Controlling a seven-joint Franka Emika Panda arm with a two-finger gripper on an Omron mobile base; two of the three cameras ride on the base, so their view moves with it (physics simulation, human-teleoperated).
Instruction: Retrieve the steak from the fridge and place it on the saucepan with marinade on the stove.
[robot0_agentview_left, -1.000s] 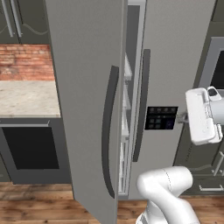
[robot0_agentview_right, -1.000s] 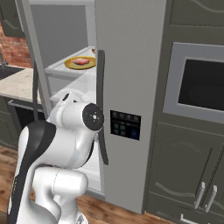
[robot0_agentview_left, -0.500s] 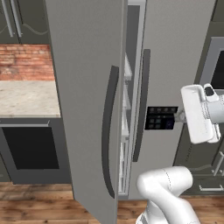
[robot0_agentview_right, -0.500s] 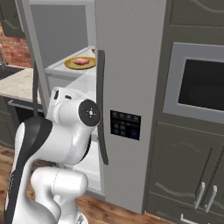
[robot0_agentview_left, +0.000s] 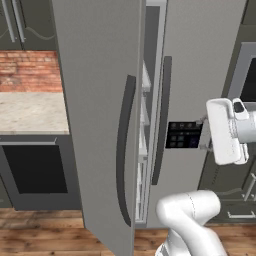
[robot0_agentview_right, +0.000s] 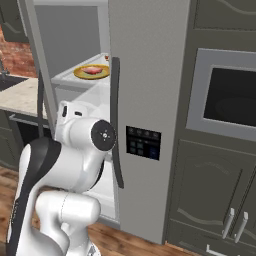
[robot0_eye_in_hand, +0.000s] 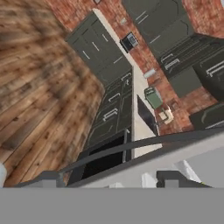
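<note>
The grey fridge (robot0_agentview_left: 200, 60) stands with its left door (robot0_agentview_left: 95, 100) swung open and its right door (robot0_agentview_right: 150, 75) shut. On a shelf inside, the pink steak (robot0_agentview_right: 92, 70) lies on a round yellow plate (robot0_agentview_right: 80, 74). My gripper (robot0_agentview_left: 202, 134) hovers in front of the right door beside the dark dispenser panel (robot0_agentview_left: 182, 135). In the hand view my gripper (robot0_eye_in_hand: 109, 180) is open, its fingertips (robot0_eye_in_hand: 49, 178) far apart with nothing between them. A long dark door handle (robot0_eye_in_hand: 144, 144) runs across just beyond them. The saucepan, marinade and stove are out of view.
A stone counter (robot0_agentview_left: 30, 112) with a dark appliance front (robot0_agentview_left: 35, 170) under it lies left of the fridge, below a brick wall. A built-in oven (robot0_agentview_right: 225, 100) and dark cabinets (robot0_agentview_right: 210, 200) stand to the right. My own white arm (robot0_agentview_right: 75, 150) blocks the fridge's lower opening.
The fingers have parted from shut to open. The hand has shifted slightly left toward the fridge. The door and steak have not moved.
</note>
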